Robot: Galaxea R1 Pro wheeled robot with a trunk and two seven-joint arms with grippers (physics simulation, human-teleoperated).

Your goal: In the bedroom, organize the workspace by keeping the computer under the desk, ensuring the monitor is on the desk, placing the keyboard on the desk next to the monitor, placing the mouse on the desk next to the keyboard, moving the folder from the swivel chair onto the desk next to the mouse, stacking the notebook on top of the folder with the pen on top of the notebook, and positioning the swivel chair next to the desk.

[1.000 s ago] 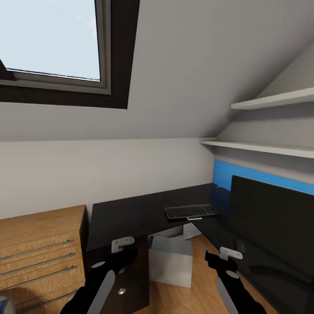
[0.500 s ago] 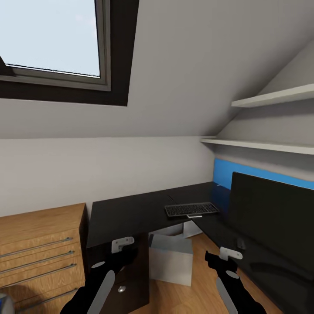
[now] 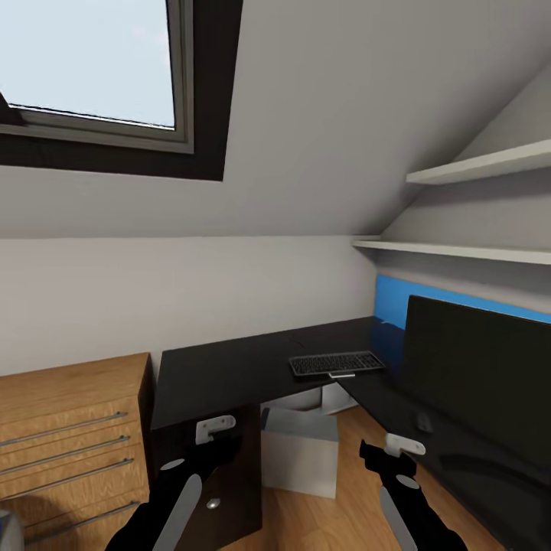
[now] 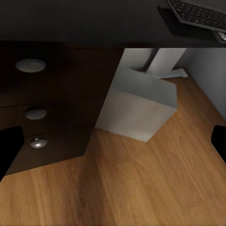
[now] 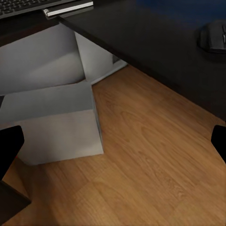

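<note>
On the desk (image 3: 229, 367): one keyboard (image 3: 335, 364), one monitor (image 3: 474, 367).

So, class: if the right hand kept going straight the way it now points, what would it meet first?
Probably the wooden floor: the right hand, fingers wide apart, aims at bare boards between the grey computer case and the desk. Depth is uncertain.

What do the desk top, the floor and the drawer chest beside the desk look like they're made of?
Desk top: looks like a dark, near-black board, smooth with a faint sheen. Floor: light wood boards, with visible grain and plank seams. Drawer chest: warm oak-look wood, grained, with what look like metal bar handles.
</note>
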